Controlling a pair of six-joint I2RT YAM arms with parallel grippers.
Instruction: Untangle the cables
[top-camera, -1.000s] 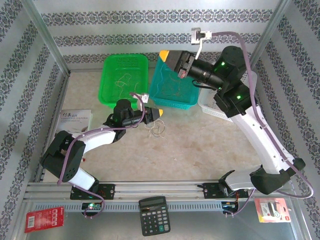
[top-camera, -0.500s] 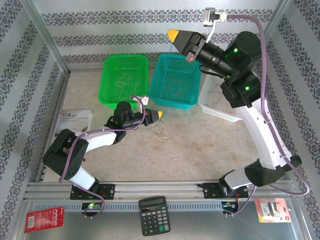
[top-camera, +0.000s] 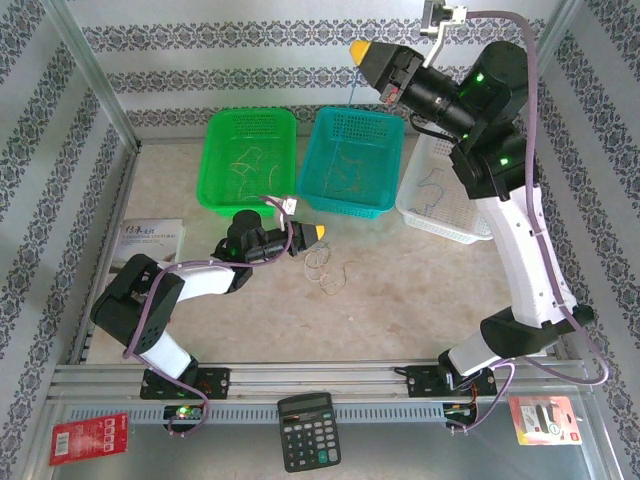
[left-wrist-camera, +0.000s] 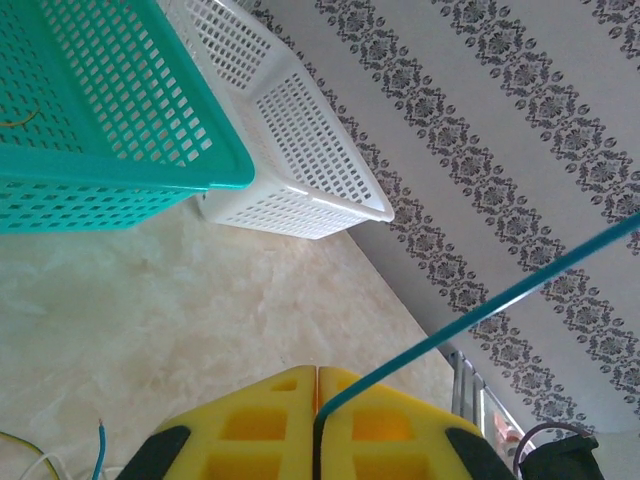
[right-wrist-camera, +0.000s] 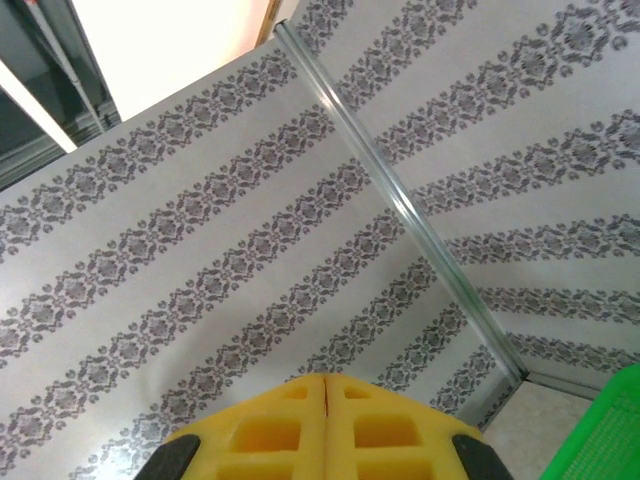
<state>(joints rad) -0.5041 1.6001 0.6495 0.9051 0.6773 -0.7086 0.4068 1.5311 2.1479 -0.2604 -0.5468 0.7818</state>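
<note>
Left gripper (left-wrist-camera: 317, 385) is clamped shut on a blue cable (left-wrist-camera: 500, 300) that runs taut up and away from it. Right gripper (top-camera: 362, 50) is closed too, way up by the back wall, can't tell if it's got anything. Other cables (top-camera: 322, 264) lie curled on the table (top-camera: 430, 290) just by the left gripper.

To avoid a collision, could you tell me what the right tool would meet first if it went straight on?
The right tool points at the patterned wall, beside a metal post; nothing shows between, though depth is unclear.
</note>
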